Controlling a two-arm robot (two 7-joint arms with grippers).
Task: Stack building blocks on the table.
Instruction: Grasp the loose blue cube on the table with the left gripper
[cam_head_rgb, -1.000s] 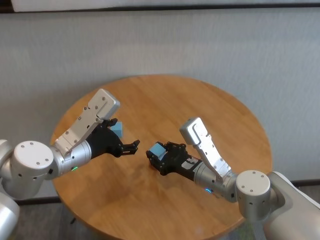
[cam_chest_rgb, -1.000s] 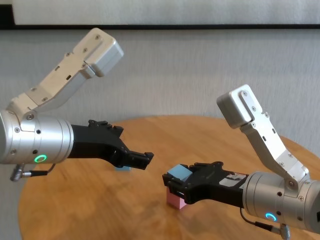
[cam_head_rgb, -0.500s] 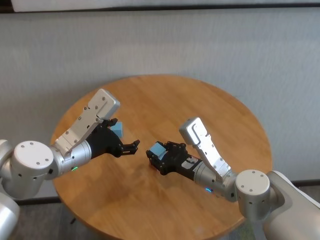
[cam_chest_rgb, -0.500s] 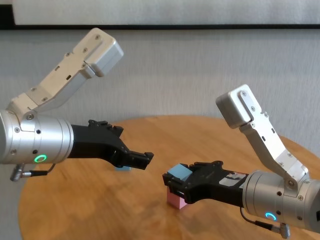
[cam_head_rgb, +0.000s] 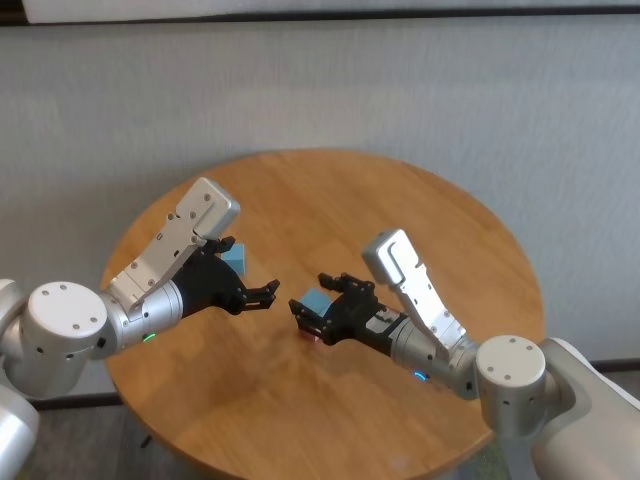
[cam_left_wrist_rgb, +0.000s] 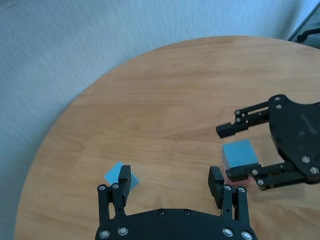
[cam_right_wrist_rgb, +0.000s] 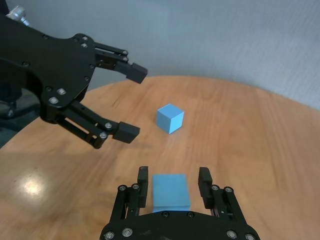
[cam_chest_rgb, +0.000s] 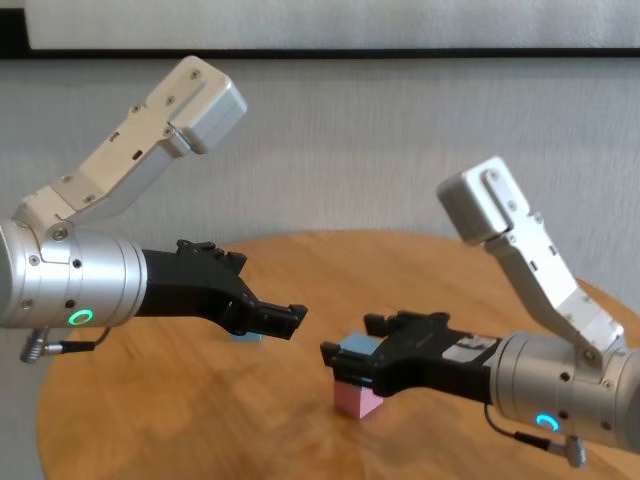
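Right tool (cam_right_wrist_rgb: 173, 184) low, fingers apart round blue block (cam_right_wrist_rgb: 170, 192) — left tool (cam_left_wrist_rgb: 172, 180) hovers, spread.

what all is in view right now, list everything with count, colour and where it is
table: one, honey-brown wood, round, under everything.
pink block: one, pale pink, standing on the table near its middle.
stacked blue block: one, light blue, on top of the pink block, between the right claw's open fingers.
loose blue block: one, light blue, alone on the table on the robot's left, behind the left claw.
wall: one, pale grey, behind the table.
left claw: one, black, open, above the table left of the stack, holding nothing.
right claw: one, black, open, either side of the stacked blue block.
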